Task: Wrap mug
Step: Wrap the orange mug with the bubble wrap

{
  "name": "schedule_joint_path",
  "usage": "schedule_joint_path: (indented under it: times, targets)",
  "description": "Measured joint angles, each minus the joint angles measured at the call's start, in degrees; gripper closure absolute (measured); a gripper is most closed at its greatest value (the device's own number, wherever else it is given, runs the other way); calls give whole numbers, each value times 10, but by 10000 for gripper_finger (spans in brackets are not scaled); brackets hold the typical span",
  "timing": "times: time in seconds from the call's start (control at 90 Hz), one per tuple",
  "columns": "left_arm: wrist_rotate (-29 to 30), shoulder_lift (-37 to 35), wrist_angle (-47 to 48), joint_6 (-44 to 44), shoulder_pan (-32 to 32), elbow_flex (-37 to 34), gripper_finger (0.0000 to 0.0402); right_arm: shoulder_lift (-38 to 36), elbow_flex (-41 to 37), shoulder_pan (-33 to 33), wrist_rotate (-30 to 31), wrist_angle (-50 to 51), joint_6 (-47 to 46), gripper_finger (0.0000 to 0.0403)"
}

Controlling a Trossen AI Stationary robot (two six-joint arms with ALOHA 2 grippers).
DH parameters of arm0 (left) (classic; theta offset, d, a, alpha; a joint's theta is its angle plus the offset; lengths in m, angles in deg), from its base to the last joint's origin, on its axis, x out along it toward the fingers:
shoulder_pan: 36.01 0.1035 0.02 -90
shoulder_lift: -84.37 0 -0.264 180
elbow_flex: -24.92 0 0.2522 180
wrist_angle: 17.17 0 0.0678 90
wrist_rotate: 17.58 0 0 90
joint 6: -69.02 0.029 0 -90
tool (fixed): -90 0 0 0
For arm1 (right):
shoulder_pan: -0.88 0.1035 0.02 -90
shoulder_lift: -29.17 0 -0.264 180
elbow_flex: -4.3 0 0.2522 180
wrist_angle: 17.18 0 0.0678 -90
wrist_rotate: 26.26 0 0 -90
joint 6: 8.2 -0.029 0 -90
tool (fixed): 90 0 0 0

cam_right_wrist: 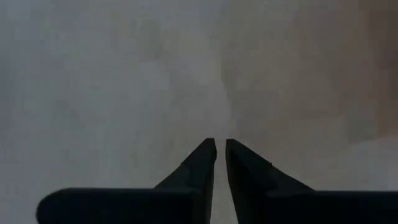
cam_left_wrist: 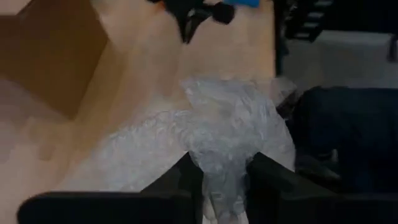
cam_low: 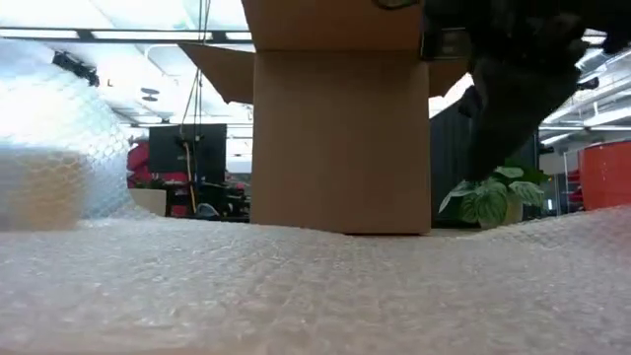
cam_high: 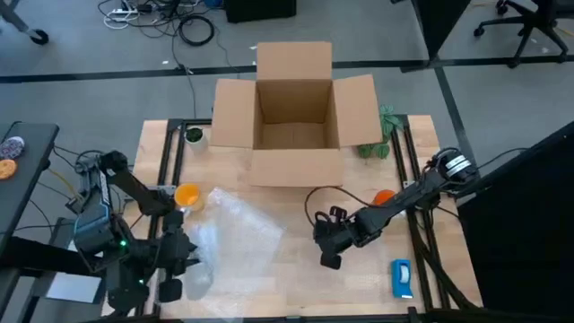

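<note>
Open cardboard box (cam_high: 296, 112) at the table's (cam_high: 296, 269) far edge, flaps spread, nothing visible inside. Orange mug (cam_high: 187, 196) stands on the wooden table left of centre, at the edge of a crumpled sheet of clear bubble wrap (cam_high: 238, 229). Left pincer (cam_left_wrist: 224, 180) pinches a bunched fold of the wrap at the near left corner. Right pincer (cam_right_wrist: 219, 163), fingers almost pressed together with a thin gap, holds nothing, right of the sheet. A flat blue-and-white object (cam_high: 402, 278) lies near right.
</note>
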Motion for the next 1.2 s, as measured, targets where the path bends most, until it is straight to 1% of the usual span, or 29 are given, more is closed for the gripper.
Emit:
schedule_joint_path:
  times: [0.056, 0.122, 0.211, 0.267, 0.322, 0.367, 0.489, 0.567, 0.622, 0.711, 0.867, 0.956, 1.056, 1.2]
  targets:
    - [-3, 0, 9, -12, 3, -4, 319, -5, 2, 3, -1, 13, -1, 383]
    - [-4, 0, 11, -14, 5, -7, 312, -20, 17, 7, 4, 51, -2, 383]
    - [-3, 0, 10, -8, 6, -7, 311, -49, 43, 11, 24, 137, -21, 383]
    - [0, 0, 9, -4, 7, -7, 315, -66, 55, 13, 28, 210, -43, 383]
    - [1, 0, 9, -3, 9, -7, 323, -88, 60, 12, 28, 278, -82, 383]
    - [2, 0, 9, -3, 9, -7, 331, -106, 60, 9, 24, 323, -132, 383]
    - [8, 0, 6, -3, 9, -8, 363, -155, 60, -3, -35, 423, -251, 380]
    - [34, 0, -5, -3, 9, -13, 387, -180, 60, -4, -47, 467, -294, 372]
    - [50, 0, -15, 2, 9, -18, 394, -194, 60, -3, -54, 494, -308, 363]
    - [69, 0, -32, 14, 9, -30, 395, -212, 60, -9, -80, 516, -334, 342]
    - [106, 1, -73, 48, 13, -53, 398, -218, 60, -22, -123, 511, -352, 303]
    - [147, 1, -101, 64, 13, -64, 398, -215, 45, -37, -133, 511, -357, 286]
    - [206, 1, -142, 66, 17, -76, 399, -211, 15, -61, -144, 506, -367, 273]
    - [245, 1, -166, 109, 18, -91, 399, -211, -26, -104, -154, 489, -351, 264]
